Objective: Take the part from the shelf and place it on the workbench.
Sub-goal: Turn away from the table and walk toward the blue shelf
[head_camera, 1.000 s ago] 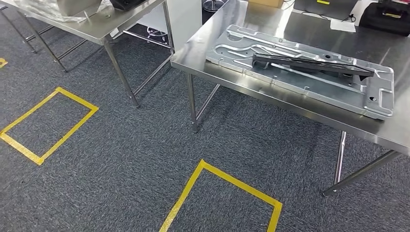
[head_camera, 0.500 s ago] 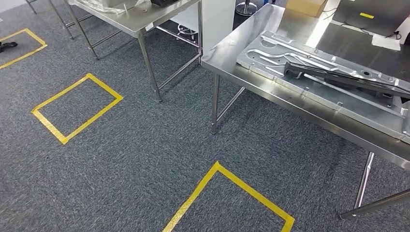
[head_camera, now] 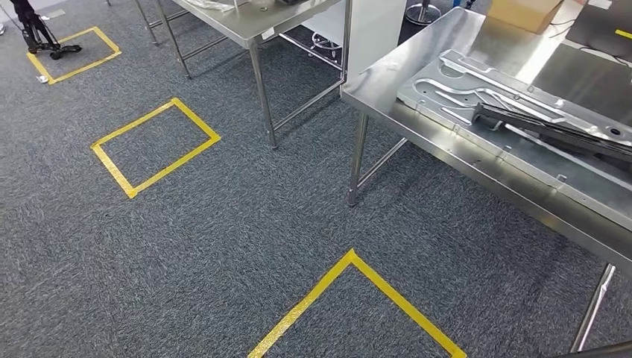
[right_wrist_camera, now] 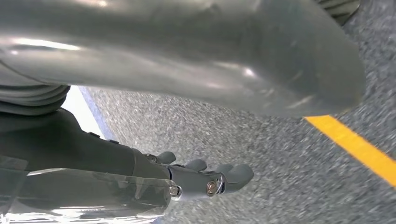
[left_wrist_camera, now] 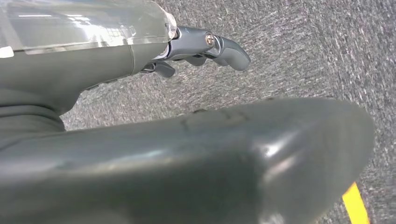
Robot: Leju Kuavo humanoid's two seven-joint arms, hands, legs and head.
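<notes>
Right side of frame: counter (head_camera: 387, 82) slid rightward, part partly cut off at the edge.
Whole view shifted across the last second, so read as a turn of the camera, not a move of things: more carpet (head_camera: 223, 224) and yellow tape squares (head_camera: 155, 146) at left, second table (head_camera: 253, 22) now at upper centre. Grey metal panel (head_camera: 477, 97) flat on the counter, dark long part (head_camera: 551, 128) lying across it, apparently already delivered; likely turning away toward the shelf. Left robot hand (left_wrist_camera: 201, 46) hanging over carpet, fingers loosely curled, holding nothing, touching nothing. Right robot hand (right_wrist_camera: 201, 177) likewise, loosely curled, empty.
</notes>
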